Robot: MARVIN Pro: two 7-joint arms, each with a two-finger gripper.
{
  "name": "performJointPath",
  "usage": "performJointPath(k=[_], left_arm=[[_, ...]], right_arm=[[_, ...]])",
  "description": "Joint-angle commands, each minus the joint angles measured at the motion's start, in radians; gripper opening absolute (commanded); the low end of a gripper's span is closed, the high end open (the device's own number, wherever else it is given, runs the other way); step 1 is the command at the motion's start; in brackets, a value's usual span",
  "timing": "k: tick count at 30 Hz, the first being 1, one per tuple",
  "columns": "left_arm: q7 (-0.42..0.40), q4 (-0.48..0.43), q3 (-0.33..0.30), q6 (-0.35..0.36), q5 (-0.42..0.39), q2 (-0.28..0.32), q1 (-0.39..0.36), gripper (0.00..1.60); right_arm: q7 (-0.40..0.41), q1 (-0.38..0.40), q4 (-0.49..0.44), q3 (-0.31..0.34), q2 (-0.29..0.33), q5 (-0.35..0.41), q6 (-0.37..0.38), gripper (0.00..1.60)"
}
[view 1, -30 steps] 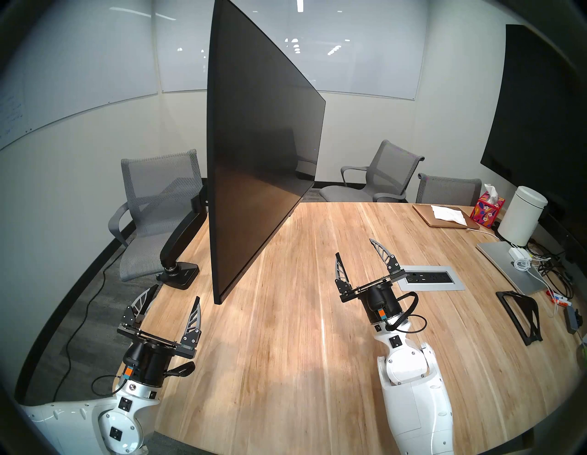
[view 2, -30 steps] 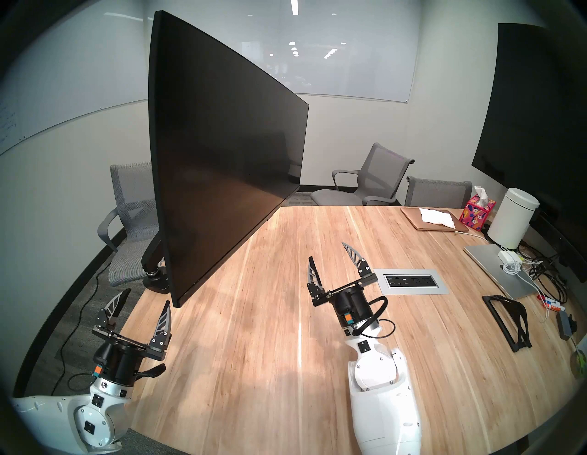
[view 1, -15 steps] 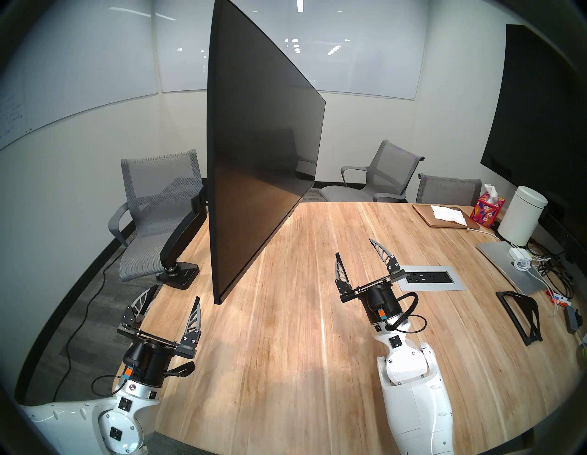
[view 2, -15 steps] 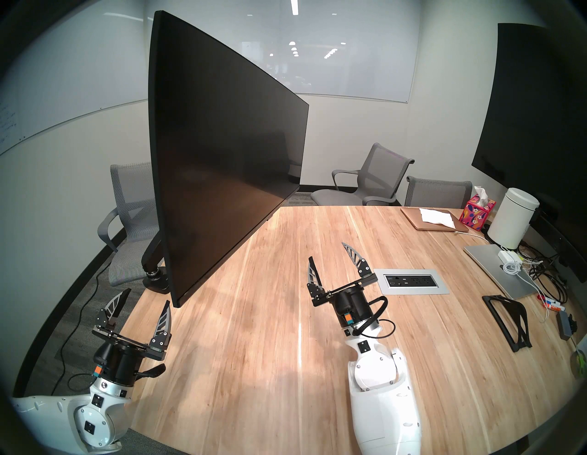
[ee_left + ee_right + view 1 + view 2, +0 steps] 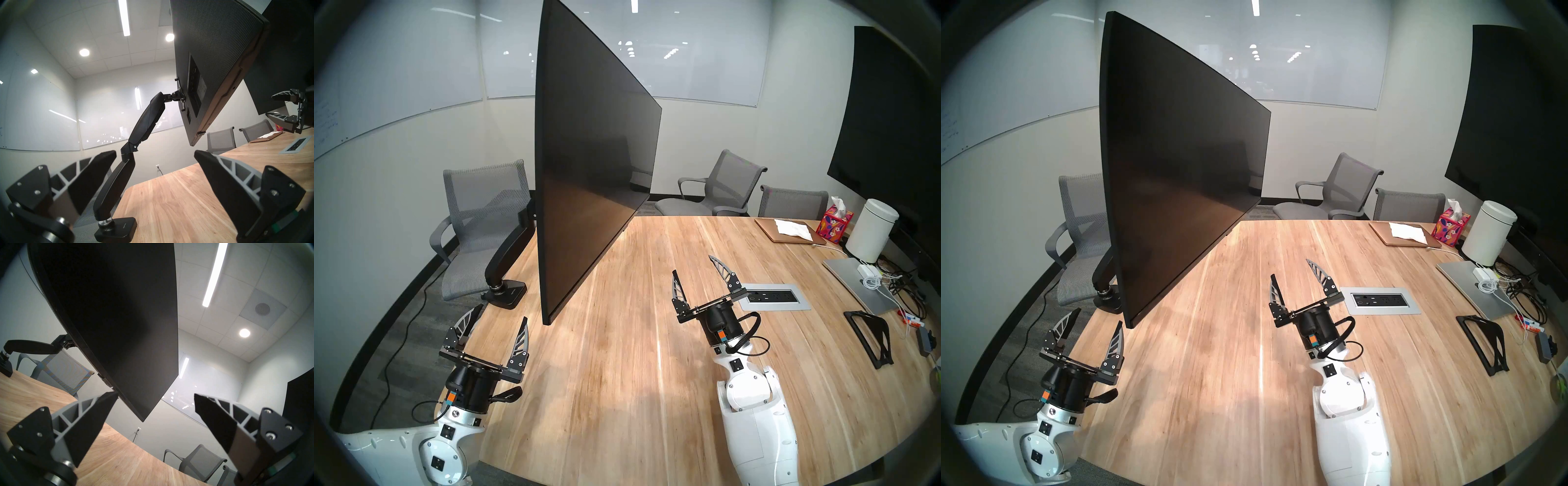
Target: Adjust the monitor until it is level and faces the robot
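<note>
a wooden table (image 5: 619,373) fills a white-walled room with 3 grey mesh chairs (image 5: 483,210) and glass whiteboards (image 5: 704,68).

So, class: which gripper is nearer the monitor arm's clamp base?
Left. The left gripper hovers just in front of the clamp base; the right gripper is across the table, beyond the monitor.

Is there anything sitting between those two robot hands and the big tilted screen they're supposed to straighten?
Nothing visible. Both the left hand and the right hand are open and empty, with only bare table and air between them and the monitor. The clutter sits far off at the table's right edge.
</note>
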Motion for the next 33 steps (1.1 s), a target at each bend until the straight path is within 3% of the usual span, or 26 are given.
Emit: performJointPath(k=[1, 31, 33], left_arm=[[0.0, -0.007, -0.002, -0.002, 0.0, 0.001, -0.002, 1.6], [0.0, -0.007, -0.001, -0.002, 0.0, 0.001, -0.002, 1.6], [0.0, -0.007, -0.001, -0.002, 0.0, 0.001, -0.002, 1.6]], right_arm=[[0.0, 0.004, -0.016, 0.0, 0.0, 0.0, -0.001, 1.6], [-0.028, -0.006, -0.029, -0.009, 0.001, -0.016, 0.029, 1.6], [-0.029, -0.005, -0.032, -0.005, 0.008, -0.026, 0.001, 1.6]])
